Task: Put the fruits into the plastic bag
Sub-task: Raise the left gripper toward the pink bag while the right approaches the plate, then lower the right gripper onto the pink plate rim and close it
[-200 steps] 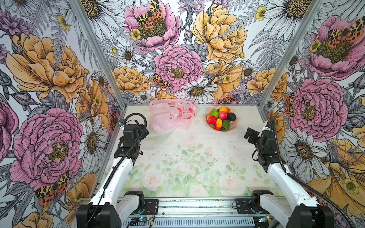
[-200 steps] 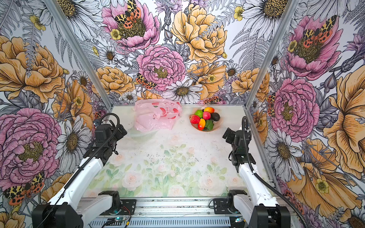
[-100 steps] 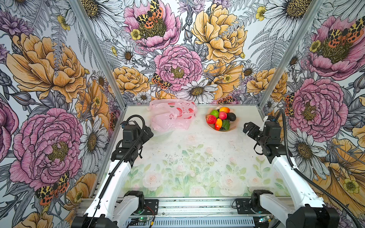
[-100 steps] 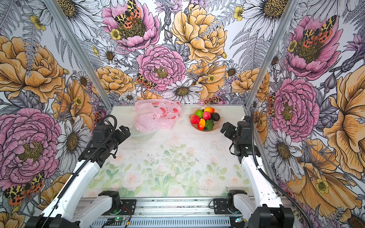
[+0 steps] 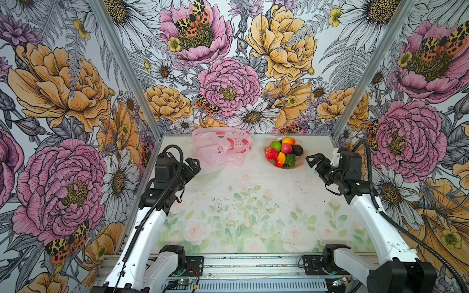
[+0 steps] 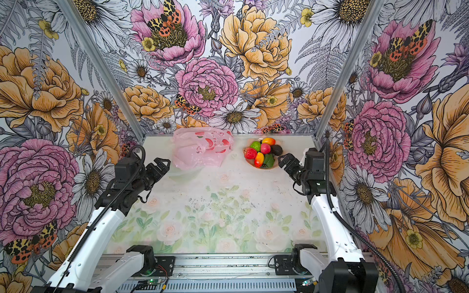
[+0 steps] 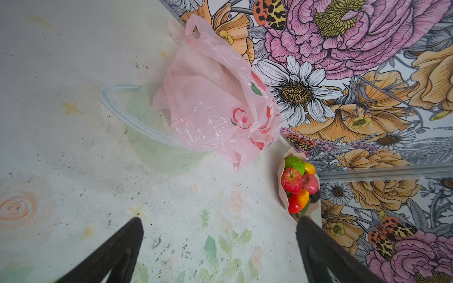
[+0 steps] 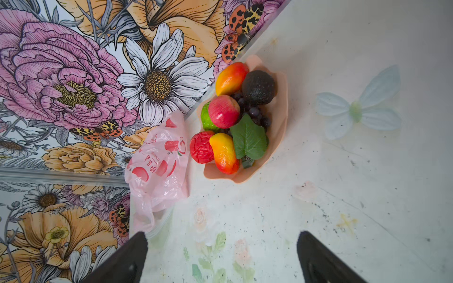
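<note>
Fruits (image 5: pixel 283 152) sit heaped in the bowl (image 5: pixel 299 165), just ahead of the right gripper (image 5: pixel 313 160), whose jaws stand wide apart and empty. Bag (image 5: pixel 220 152) lies crumpled just beyond the left gripper (image 5: pixel 194 165), its jaws likewise spread, holding nothing.

Floral walls (image 5: pixel 228 83) enclose a pale rose-printed tabletop (image 5: pixel 253 203).

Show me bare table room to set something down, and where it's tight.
Widest bare patch: the middle and front of the table, this side of the plastic bag and the bowl. A narrow bare strip separates bag and bowl. Crowded: the back edge, with the left gripper by the bag and the right gripper by the bowl of fruits.
</note>
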You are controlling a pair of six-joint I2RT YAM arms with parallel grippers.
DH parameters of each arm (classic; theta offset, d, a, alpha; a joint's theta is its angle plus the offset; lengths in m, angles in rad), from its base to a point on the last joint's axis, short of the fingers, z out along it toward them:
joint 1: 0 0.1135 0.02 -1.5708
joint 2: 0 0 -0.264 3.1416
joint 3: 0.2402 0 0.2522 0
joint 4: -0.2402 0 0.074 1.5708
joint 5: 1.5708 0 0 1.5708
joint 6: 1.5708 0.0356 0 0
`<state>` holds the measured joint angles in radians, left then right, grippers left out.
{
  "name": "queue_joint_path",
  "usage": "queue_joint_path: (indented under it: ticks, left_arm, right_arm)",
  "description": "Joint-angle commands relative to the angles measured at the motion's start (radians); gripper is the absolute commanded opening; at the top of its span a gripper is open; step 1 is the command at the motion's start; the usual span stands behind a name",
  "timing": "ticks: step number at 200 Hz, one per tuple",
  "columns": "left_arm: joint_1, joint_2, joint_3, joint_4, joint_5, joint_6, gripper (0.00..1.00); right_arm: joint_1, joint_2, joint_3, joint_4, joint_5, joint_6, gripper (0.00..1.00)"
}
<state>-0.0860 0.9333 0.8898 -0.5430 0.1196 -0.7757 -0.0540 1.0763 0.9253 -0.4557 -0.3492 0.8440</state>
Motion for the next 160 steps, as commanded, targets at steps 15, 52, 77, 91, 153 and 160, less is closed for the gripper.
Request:
queue_joint_path:
  ticks: [15,52,77,91,153,160]
  left_arm:
    - [-0.010,0.013,-0.005,0.015,0.154,-0.113,0.99]
    - [-0.020,0.049,-0.040,0.104,0.234,-0.157,0.99]
    - [-0.048,0.111,-0.013,0.125,0.248,-0.147,0.99]
    - [-0.065,0.146,0.004,0.128,0.250,-0.139,0.99]
    - [-0.116,0.208,0.016,0.142,0.252,-0.132,0.99]
    - [-0.116,0.208,0.012,0.141,0.249,-0.132,0.99]
  right_arm:
    - [-0.016,0.038,0.049,-0.008,-0.093,0.112,0.91]
    - [-0.029,0.122,0.087,-0.008,-0.098,0.129,0.77]
    - [-0.057,0.198,0.096,-0.008,-0.101,0.127,0.70]
    - [-0.077,0.251,0.103,-0.008,-0.109,0.120,0.65]
    - [-0.119,0.516,0.217,-0.006,-0.134,0.014,0.48]
    - [-0.121,0.539,0.228,-0.006,-0.137,0.007,0.48]
